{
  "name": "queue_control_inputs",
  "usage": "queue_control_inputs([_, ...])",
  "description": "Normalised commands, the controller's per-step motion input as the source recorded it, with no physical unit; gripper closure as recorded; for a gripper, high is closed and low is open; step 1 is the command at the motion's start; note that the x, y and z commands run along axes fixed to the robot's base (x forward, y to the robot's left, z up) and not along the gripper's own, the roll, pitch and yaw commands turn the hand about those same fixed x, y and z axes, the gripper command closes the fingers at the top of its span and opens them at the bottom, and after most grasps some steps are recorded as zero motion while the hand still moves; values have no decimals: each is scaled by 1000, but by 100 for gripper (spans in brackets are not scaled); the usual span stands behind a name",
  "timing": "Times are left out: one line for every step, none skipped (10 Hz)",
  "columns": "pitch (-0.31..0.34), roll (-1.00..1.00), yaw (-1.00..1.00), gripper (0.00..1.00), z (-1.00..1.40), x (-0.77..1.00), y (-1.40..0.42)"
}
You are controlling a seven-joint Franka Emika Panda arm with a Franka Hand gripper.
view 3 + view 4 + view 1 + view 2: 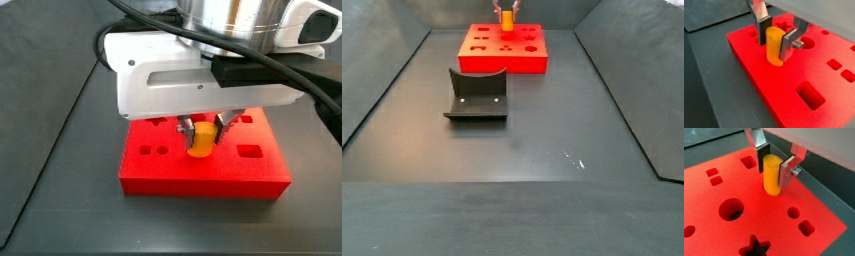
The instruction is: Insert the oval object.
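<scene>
The oval object is a smooth orange-yellow peg that stands upright between my fingers. It also shows in a wrist view and in both side views. My gripper is shut on its upper part, with one pad on each side. The peg's lower end meets the top face of the red block near its edge. I cannot tell whether the end sits in a hole. In a side view the gripper hangs over the block.
The red block stands at the far end of the dark floor and has several cut-outs, among them a round hole, a star shape and a slot. A dark grey curved holder stands in front of it.
</scene>
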Motion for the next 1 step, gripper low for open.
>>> queue_control_inputs([0, 0, 0, 100, 0, 0, 0])
